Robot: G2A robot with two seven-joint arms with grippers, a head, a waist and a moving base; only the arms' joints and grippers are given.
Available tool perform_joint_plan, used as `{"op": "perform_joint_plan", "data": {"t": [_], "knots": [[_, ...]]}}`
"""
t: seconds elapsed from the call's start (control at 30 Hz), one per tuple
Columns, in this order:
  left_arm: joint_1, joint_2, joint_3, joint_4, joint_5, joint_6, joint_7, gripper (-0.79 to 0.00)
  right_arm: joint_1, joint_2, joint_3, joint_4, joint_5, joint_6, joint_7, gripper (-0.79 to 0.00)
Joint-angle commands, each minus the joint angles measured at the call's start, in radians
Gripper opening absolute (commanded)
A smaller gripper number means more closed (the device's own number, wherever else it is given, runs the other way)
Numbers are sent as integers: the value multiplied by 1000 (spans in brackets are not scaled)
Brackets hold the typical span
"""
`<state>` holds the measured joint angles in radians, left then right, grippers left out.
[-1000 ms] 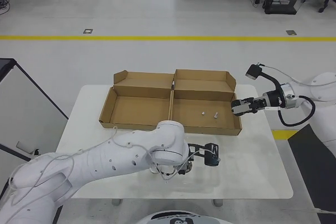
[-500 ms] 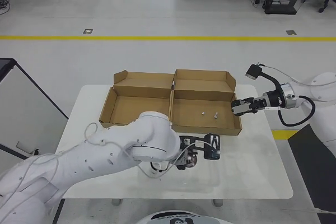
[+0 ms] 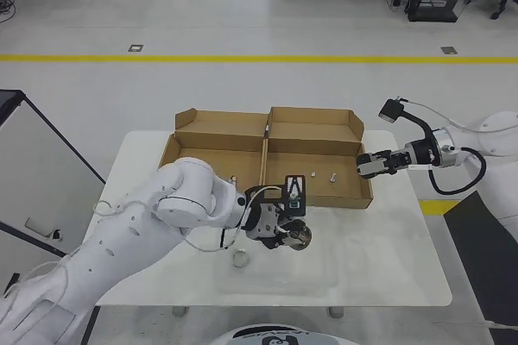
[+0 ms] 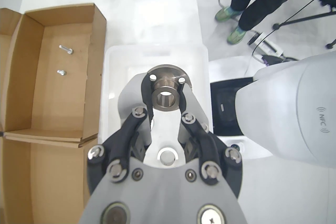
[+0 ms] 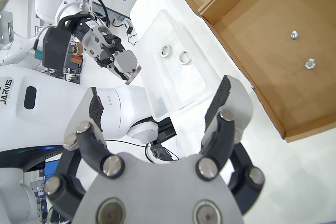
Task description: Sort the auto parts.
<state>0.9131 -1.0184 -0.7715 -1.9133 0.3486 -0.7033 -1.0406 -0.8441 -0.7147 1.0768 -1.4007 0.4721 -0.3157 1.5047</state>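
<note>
My left gripper (image 4: 164,97) is shut on a metal flanged bushing (image 4: 166,86) and holds it above a clear plastic tray (image 4: 157,51). In the top view this bushing (image 3: 299,235) hangs just in front of the cardboard box (image 3: 216,138). Two metal rings (image 5: 166,50) (image 5: 184,57) lie in the tray. Two bolts (image 3: 313,175) (image 3: 332,178) lie in the box's right compartment. At the right end of the box, above the table, my right gripper (image 5: 160,96) is open with nothing between its fingers.
The box's left compartment (image 3: 211,168) holds nothing that I can see. One ring (image 3: 239,257) shows at the tray's left part in the top view. The table (image 3: 397,259) is bare along its right edge. A person's legs stand beyond the table's edge.
My left arm has risen and its wrist has turned toward the box, carrying the bushing with it. The right arm has kept still.
</note>
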Motion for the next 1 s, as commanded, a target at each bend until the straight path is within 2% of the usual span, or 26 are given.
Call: {"op": "perform_joint_plan", "data": {"t": [0.0, 0.17, 0.3, 0.63, 0.97], "knots": [[44, 14, -45, 25, -42, -85, 66, -785, 0, 0, 0, 0, 0, 0, 0, 0], [126, 35, -122, 73, -128, -233, 198, -785, 0, 0, 0, 0, 0, 0, 0, 0], [170, 46, -163, 102, -172, -309, 281, -785, 0, 0, 0, 0, 0, 0, 0, 0], [216, 55, -191, 101, -276, -309, 432, -785, 0, 0, 0, 0, 0, 0, 0, 0], [219, 58, -198, 100, -281, -309, 444, -785, 0, 0, 0, 0, 0, 0, 0, 0]]}}
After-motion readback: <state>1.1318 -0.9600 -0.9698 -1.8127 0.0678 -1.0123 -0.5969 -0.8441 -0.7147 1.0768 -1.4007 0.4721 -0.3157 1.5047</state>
